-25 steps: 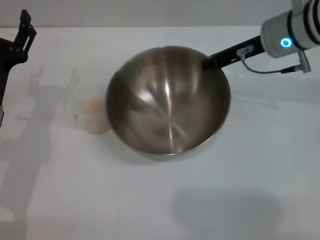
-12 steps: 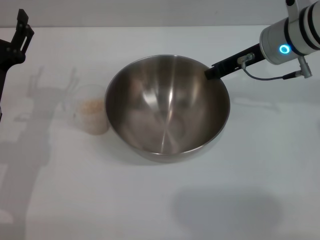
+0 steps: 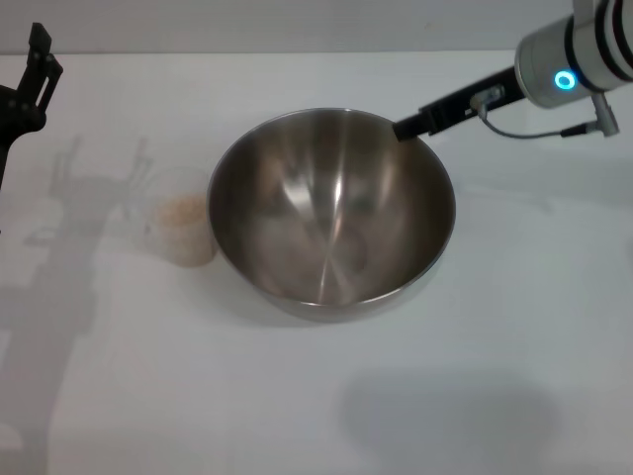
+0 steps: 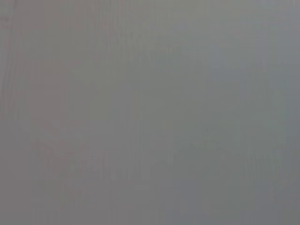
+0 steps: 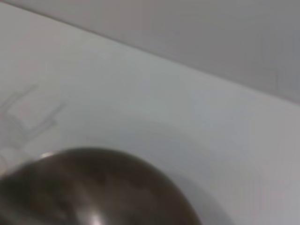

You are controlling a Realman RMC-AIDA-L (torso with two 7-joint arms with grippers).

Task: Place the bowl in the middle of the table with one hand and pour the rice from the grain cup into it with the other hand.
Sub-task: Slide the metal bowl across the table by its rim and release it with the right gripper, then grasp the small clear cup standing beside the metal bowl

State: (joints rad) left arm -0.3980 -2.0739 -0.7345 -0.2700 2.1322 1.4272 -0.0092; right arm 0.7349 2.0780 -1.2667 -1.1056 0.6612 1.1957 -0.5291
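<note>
While right end effector (image 3: 404,128) meets bowl (image 3: 331,208) rim, grip unclear; left end effector (image 3: 38,61) idle at table (image 3: 475,376) edge.

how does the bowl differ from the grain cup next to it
The bowl is shiny steel and far bigger; the grain cup is small clear plastic. The bowl is empty, while the cup holds rice. The right gripper is at the bowl's far rim; nothing touches the cup. Both stand upright on the table.
</note>
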